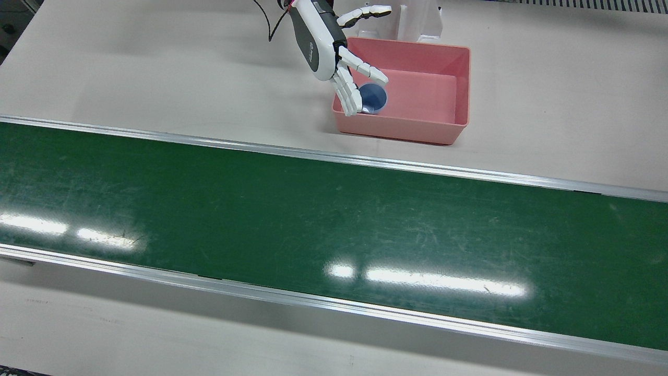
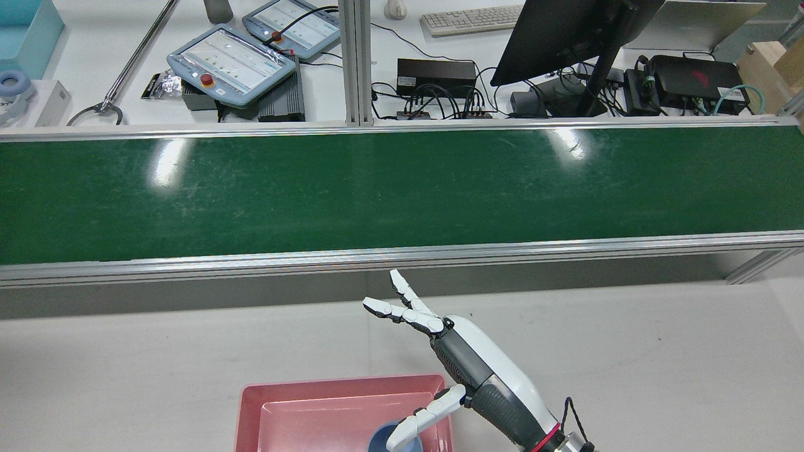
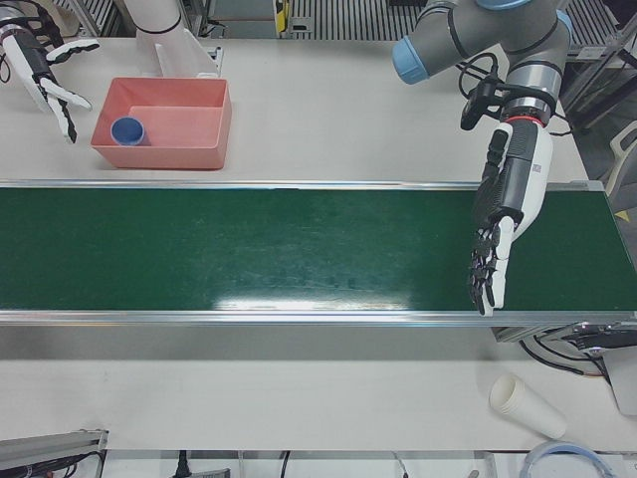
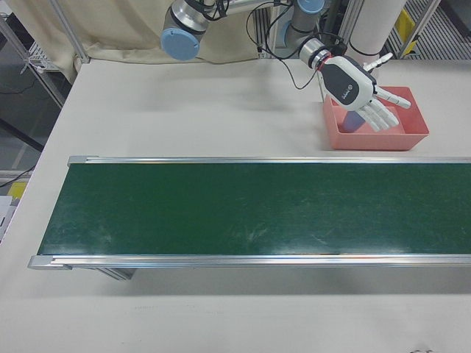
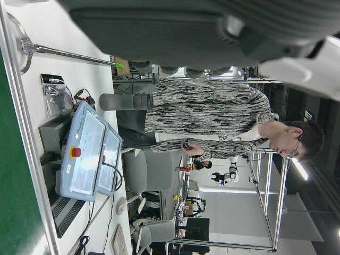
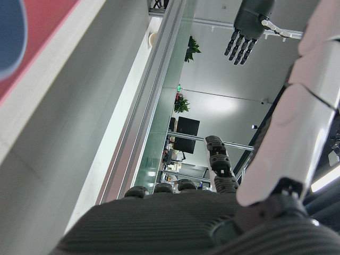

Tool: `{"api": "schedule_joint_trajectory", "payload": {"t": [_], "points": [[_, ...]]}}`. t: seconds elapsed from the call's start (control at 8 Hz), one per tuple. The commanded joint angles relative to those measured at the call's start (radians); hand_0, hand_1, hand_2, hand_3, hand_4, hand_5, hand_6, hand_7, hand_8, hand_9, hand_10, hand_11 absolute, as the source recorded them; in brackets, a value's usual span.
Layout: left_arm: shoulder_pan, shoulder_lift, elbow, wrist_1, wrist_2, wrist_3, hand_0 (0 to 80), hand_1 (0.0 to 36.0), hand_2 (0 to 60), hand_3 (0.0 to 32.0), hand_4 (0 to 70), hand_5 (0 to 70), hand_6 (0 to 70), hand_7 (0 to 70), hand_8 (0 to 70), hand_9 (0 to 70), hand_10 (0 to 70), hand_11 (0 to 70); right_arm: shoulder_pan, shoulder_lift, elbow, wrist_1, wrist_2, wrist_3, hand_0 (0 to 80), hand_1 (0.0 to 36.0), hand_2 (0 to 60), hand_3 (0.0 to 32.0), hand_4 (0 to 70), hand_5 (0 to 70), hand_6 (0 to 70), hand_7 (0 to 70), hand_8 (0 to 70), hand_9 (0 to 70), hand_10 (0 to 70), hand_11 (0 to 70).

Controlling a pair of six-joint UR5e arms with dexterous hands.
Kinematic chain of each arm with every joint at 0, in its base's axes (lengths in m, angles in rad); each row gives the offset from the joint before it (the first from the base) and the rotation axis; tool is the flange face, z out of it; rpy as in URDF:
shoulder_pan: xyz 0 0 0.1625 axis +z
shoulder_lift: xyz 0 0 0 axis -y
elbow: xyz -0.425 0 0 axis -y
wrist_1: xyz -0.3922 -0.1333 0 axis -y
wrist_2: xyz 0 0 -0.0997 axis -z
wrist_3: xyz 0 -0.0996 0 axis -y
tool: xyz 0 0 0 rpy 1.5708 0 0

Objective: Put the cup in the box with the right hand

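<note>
A blue cup point(image 1: 372, 98) stands upright inside the pink box point(image 1: 462, 89), in the corner nearest my right arm; it also shows in the rear view point(image 2: 381, 441) and the left-front view point(image 3: 128, 130). My right hand point(image 1: 334, 57) hovers over that edge of the box with its fingers point(image 1: 348, 93) spread, holding nothing; it also shows in the rear view point(image 2: 465, 364) and the right-front view point(image 4: 360, 92). My left hand point(image 3: 503, 224) hangs open over the far end of the green conveyor belt point(image 3: 249, 249).
The conveyor belt point(image 1: 313, 224) runs across the table in front of the box. A stack of white paper cups point(image 3: 526, 405) lies on the table near my left arm. Monitors, teach pendants and cables sit beyond the belt point(image 2: 239, 59).
</note>
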Motion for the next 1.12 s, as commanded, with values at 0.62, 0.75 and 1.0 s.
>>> {"api": "schedule_joint_trajectory", "payload": {"t": [0.62,0.75,1.0], "points": [[-0.002,0.000,0.000,0.000,0.000,0.000,0.0,0.0,0.0,0.0,0.0,0.0,0.0,0.0,0.0,0.0,0.0,0.0,0.688,-0.209,0.001,-0.098,-0.397,0.450,49.7,14.4,0.0,0.0,0.0,4.5,3.1,6.0,0.0,0.5,0.9,3.2],[-0.002,0.000,0.000,0.000,0.000,0.000,0.0,0.0,0.0,0.0,0.0,0.0,0.0,0.0,0.0,0.0,0.0,0.0,0.820,-0.231,-0.090,-0.108,-0.501,0.592,49.4,14.2,0.0,0.0,0.0,4.5,3.0,5.9,0.0,0.6,1.4,3.8],[-0.002,0.000,0.000,0.000,0.000,0.000,0.0,0.0,0.0,0.0,0.0,0.0,0.0,0.0,0.0,0.0,0.0,0.0,1.116,-0.319,-0.194,-0.051,-0.672,0.656,47.6,11.8,0.0,0.0,0.0,4.7,2.4,2.3,0.0,0.4,1.9,4.6]]}}
